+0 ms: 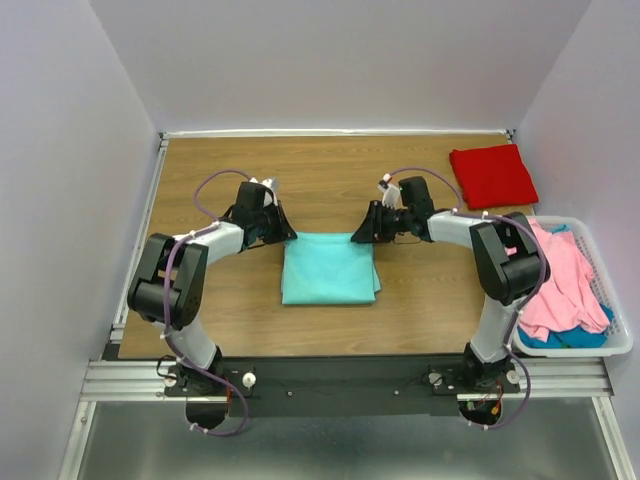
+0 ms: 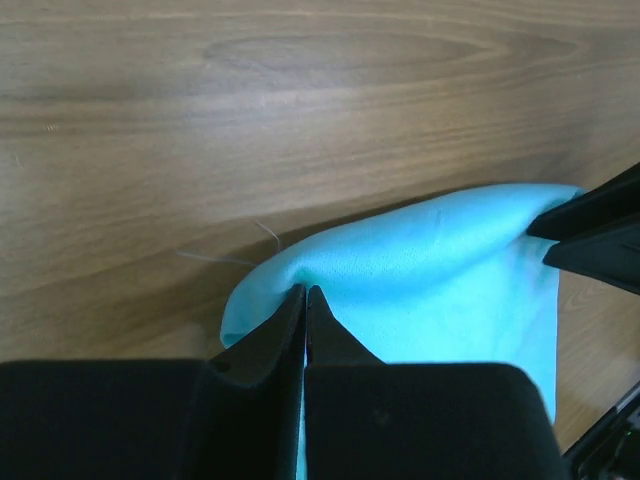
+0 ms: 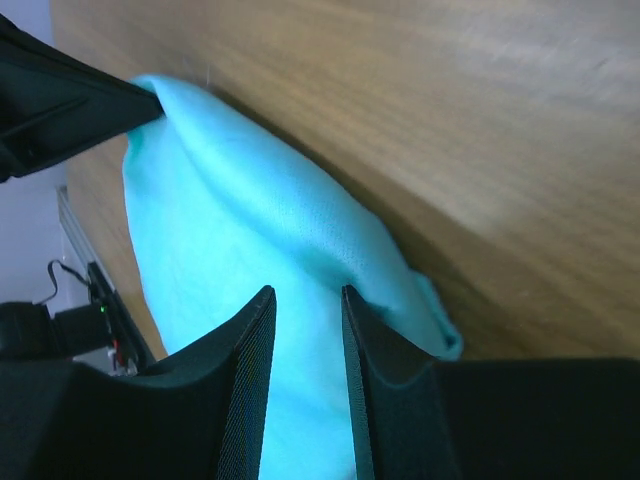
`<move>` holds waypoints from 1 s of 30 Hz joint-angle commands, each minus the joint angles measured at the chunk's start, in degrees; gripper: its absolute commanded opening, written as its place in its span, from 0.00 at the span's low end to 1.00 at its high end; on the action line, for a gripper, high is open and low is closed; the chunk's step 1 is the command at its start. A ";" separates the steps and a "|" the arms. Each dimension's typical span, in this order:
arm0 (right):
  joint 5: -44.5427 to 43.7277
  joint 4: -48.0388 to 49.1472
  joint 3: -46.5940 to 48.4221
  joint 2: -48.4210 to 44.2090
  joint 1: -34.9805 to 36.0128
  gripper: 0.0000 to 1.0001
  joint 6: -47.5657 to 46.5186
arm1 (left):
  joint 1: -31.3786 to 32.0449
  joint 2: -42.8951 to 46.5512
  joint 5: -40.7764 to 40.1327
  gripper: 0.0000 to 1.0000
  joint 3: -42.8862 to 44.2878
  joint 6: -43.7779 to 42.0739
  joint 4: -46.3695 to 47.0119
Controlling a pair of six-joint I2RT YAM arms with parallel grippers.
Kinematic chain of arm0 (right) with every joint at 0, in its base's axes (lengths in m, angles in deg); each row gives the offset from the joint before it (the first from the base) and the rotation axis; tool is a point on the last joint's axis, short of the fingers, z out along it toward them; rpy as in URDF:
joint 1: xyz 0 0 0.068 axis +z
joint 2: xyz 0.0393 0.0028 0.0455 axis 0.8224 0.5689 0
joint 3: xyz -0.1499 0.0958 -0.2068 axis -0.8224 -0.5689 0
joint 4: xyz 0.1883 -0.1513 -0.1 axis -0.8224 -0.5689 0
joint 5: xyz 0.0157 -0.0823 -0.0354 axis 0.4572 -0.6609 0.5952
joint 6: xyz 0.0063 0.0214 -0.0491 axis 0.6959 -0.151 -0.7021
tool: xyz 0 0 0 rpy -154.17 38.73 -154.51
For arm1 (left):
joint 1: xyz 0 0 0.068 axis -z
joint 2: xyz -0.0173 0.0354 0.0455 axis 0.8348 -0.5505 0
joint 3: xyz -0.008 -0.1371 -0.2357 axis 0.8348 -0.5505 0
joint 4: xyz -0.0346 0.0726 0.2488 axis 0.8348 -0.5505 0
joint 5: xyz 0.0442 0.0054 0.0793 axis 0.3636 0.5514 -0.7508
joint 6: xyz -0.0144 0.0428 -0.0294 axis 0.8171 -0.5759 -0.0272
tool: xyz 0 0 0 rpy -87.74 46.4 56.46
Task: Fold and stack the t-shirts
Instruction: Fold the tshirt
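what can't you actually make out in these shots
- Top view: both grippers' fingertips at the aqua shirt, hidden by the wrists.
- Right wrist view: whether the right gripper pinches cloth or only straddles the fold; the jaws show a gap.
- Top view: how many shirts lie in the basket; the right arm covers part of the pink shirt and blue shirt.
- Left wrist view: most of the aqua shirt, blocked by the left gripper.
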 commanded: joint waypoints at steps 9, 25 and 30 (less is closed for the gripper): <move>2.52 8.29 3.81 0.32 -2.63 0.40 6.94 | -0.62 0.17 1.40 0.24 3.64 4.81 6.03; 10.70 31.26 -9.93 2.57 -2.71 0.44 21.38 | 2.54 11.30 2.45 0.25 -17.65 16.86 28.09; 10.34 32.66 -7.73 10.74 -4.91 0.44 20.59 | -0.88 -2.67 3.94 0.20 -12.73 16.85 32.84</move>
